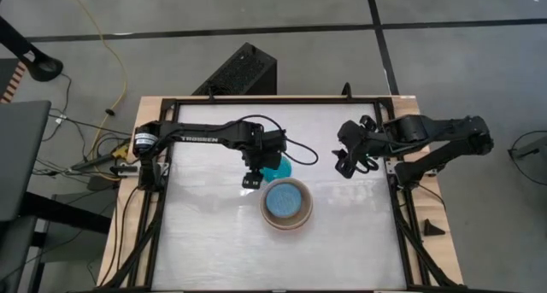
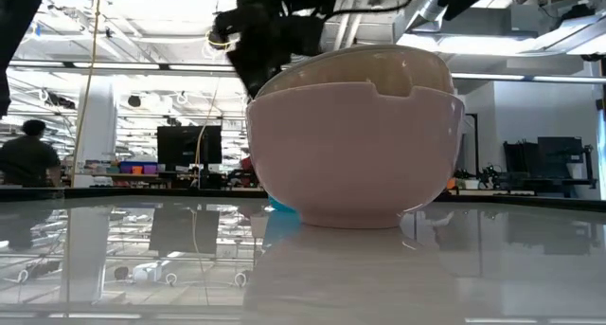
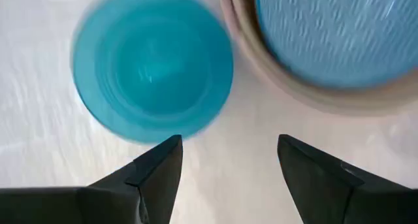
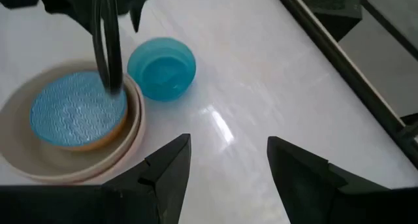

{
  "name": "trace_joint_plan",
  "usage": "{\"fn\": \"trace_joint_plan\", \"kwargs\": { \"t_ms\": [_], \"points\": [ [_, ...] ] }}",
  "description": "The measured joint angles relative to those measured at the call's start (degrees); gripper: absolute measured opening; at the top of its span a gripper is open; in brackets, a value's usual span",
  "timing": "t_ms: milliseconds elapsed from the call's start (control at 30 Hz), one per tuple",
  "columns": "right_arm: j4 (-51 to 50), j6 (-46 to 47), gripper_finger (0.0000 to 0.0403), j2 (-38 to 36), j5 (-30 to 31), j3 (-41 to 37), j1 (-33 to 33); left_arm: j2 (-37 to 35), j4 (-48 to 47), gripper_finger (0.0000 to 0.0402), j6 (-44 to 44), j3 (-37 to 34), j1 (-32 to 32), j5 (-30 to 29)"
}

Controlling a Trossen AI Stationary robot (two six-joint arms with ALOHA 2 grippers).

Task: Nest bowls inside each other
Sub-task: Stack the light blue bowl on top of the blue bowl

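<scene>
A small teal bowl (image 3: pixel 151 64) stands upright on its base on the white table, just beyond a stack of nested bowls (image 1: pixel 286 204). The stack's innermost bowl is light blue (image 4: pixel 72 116), inside pale beige and cream rims (image 4: pixel 134 129). In the low view the stack's pale outer bowl (image 2: pixel 355 145) fills the middle, with a sliver of the teal bowl (image 2: pixel 281 207) behind it. My left gripper (image 3: pixel 228 152) hangs open above the table, pointing down beside the teal bowl (image 1: pixel 280 170) and touching nothing. My right gripper (image 4: pixel 228 152) is open, raised over the table's right side.
A black frame rail (image 1: pixel 397 199) runs around the table. A black box (image 1: pixel 244 71) stands beyond the far edge, and a small black wedge (image 1: pixel 434 227) lies outside the right rail. The bare tabletop (image 1: pixel 214 250) spreads toward the near edge.
</scene>
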Motion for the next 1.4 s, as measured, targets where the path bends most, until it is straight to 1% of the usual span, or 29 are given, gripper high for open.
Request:
{"fn": "trace_joint_plan", "kwargs": {
  "t_ms": [267, 367, 433, 533, 667, 733, 833, 933, 1067, 1300, 1400],
  "points": [
    [-0.01, 3.01, 0.0237, -3.58, 0.22, 0.00, 0.14, 0.56, -0.08, 0.0223, 10.35, 0.01, -0.07, -5.39],
    [0.05, 3.62, 0.0237, -5.15, 0.28, 0.00, 0.14, 0.56, 0.84, 0.0219, 12.45, 0.01, 0.17, -5.76],
    [0.62, 3.56, 0.0237, -6.29, 0.37, 0.00, 0.14, 0.56, 1.71, 0.0218, 13.29, -0.32, 0.22, -4.81],
    [2.33, 2.70, 0.0237, -7.93, 1.10, 0.00, 0.14, 0.45, 5.68, 0.0217, 13.99, -4.15, 0.22, -4.58],
    [5.17, 1.96, 0.0237, -10.25, 2.00, 0.02, 0.12, 0.57, 7.65, 0.0217, 13.77, -10.24, 0.22, -3.56],
    [6.04, 1.58, 0.0237, -11.35, 2.93, 0.02, 0.12, 0.57, 9.13, 0.0217, 13.64, -12.95, 0.21, -5.06],
    [6.48, 1.56, 0.0237, -12.71, 3.33, 0.02, 0.12, 0.58, 11.28, 0.0217, 13.25, -14.63, 0.24, -7.11],
    [6.55, 1.56, 0.0237, -13.47, 3.41, 0.02, 0.12, 0.58, 14.31, 0.0217, 11.84, -14.64, 0.28, -8.22],
    [6.42, 1.73, 0.0237, -13.81, 3.41, 0.02, 0.12, 0.58, 16.30, 0.0217, 10.99, -12.45, 0.17, -8.44],
    [4.89, 2.40, 0.0237, -13.75, 3.41, 0.02, 0.10, 0.58, 19.05, 0.0217, 10.78, -10.75, -0.24, -6.16],
    [4.68, 2.50, 0.0237, -13.75, 3.41, 0.02, 0.10, 0.58, 19.17, 0.0217, 11.41, -10.75, -0.22, -6.13]
  ]
}}
